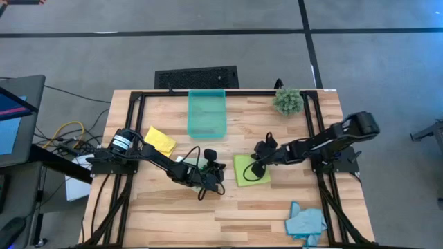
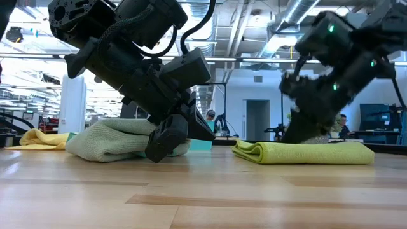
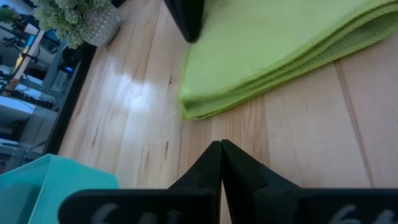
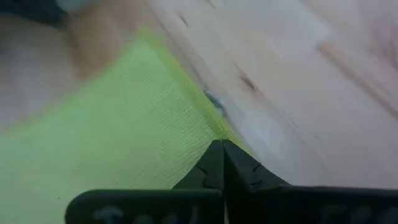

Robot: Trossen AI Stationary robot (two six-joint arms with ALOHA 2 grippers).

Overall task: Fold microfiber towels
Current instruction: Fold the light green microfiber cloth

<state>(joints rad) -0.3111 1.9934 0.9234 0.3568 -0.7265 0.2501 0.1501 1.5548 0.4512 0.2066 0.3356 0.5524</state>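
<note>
Right gripper [image 1: 255, 169], fingers closed w/ nothing between, presses the folded lime towel [image 1: 250, 169] at table centre, prob. flattening the fold. Left gripper [image 1: 213, 173], also closed empty, rests just right of the pale green towel [image 2: 111, 140].

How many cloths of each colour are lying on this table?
Yellow towel: 1
Pale green towel: 1
Lime green towel: 1
Light blue towel: 1
Total: 4
</note>
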